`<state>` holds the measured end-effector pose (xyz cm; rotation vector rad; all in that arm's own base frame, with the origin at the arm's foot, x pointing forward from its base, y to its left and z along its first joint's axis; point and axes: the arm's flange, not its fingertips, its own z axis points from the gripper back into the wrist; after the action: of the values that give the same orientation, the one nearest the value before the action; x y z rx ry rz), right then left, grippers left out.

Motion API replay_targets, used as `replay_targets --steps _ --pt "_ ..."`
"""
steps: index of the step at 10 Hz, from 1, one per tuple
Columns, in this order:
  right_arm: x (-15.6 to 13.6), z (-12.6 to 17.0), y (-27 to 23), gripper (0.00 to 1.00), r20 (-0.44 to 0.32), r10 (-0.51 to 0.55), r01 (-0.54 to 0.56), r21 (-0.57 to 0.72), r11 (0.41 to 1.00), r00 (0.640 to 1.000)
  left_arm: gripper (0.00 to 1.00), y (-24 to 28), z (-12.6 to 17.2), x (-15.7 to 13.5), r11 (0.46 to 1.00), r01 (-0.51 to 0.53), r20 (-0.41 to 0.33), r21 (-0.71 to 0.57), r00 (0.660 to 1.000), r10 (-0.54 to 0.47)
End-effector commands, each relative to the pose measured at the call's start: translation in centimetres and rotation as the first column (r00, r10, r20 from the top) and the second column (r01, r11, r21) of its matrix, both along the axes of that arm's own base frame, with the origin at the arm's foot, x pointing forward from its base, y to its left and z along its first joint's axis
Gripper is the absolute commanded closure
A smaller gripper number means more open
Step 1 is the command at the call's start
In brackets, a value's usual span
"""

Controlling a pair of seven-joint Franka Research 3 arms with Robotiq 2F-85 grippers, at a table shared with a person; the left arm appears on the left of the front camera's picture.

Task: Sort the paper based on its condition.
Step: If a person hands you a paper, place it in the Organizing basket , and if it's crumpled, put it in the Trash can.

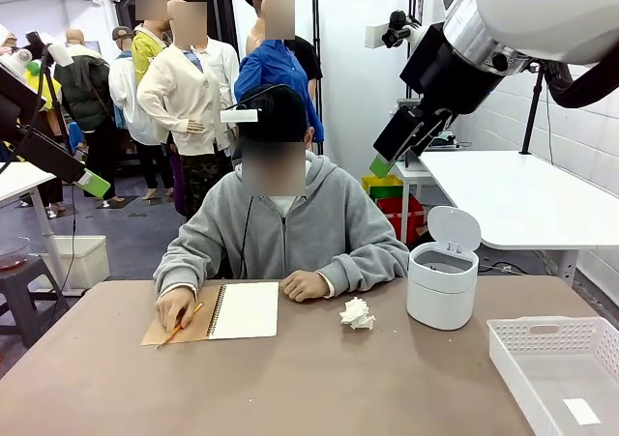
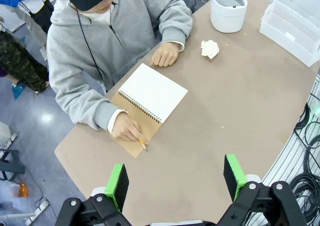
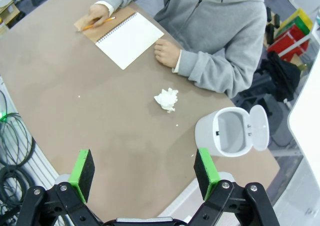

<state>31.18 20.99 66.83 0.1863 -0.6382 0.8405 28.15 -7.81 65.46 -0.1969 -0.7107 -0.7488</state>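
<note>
Paper wad is lying mid-frame, near the white bin; left gripper and right gripper are hovering, fingers spread wide.

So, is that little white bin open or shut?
Open. The bin has its lid flipped up behind the rim, and its inside shows from above.
</note>
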Motion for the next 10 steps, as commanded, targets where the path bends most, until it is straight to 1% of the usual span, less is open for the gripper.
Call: replay_targets --steps 1,3,4,5,7,8,9,10 --pt "0.2 -0.2 0.0 0.0 0.0 0.004 -0.004 -0.003 1.0 1.0 0.0 0.0 0.1 -0.1 1.0 0.001 0.004 -0.004 1.0 -0.001" --pt "0.0 0.0 0.0 0.0 0.0 0.0 0.0 0.0 1.0 1.0 0.0 0.0 0.1 -0.1 1.0 0.001 0.004 -0.004 1.0 -0.001" --pt "1.1 -1.0 0.5 0.0 -0.039 -0.031 0.03 -0.017 0.999 0.999 0.0 0.0 0.1 -0.1 1.0 0.001 0.004 -0.004 1.0 -0.001" --pt "2.4 -2.4 1.3 0.0 -0.093 -0.066 0.064 -0.025 0.998 0.994 0.0 0.0 0.1 -0.1 1.0 0.001 0.004 -0.004 1.0 -0.001" --pt "4.8 -5.2 2.5 0.0 -0.156 -0.111 0.097 -0.094 0.991 0.982 0.0 0.0 0.1 -0.1 1.0 0.001 0.004 -0.004 1.0 -0.001" --pt "6.3 -7.1 2.9 0.0 -0.179 -0.143 0.121 -0.129 0.984 0.973 0.0 0.0 0.1 -0.1 1.0 0.001 0.004 -0.004 1.0 -0.001" --pt "7.4 -8.6 3.3 0.0 -0.214 -0.155 0.129 -0.13 0.983 0.965 0.0 0.0 0.1 -0.1 1.0 0.001 0.004 -0.004 1.0 -0.001" --pt "9.2 -10.9 3.7 0.0 -0.263 -0.183 0.151 -0.136 0.979 0.947 0.0 0.0 0.1 -0.1 1.0 0.001 0.004 -0.004 1.0 -0.001"
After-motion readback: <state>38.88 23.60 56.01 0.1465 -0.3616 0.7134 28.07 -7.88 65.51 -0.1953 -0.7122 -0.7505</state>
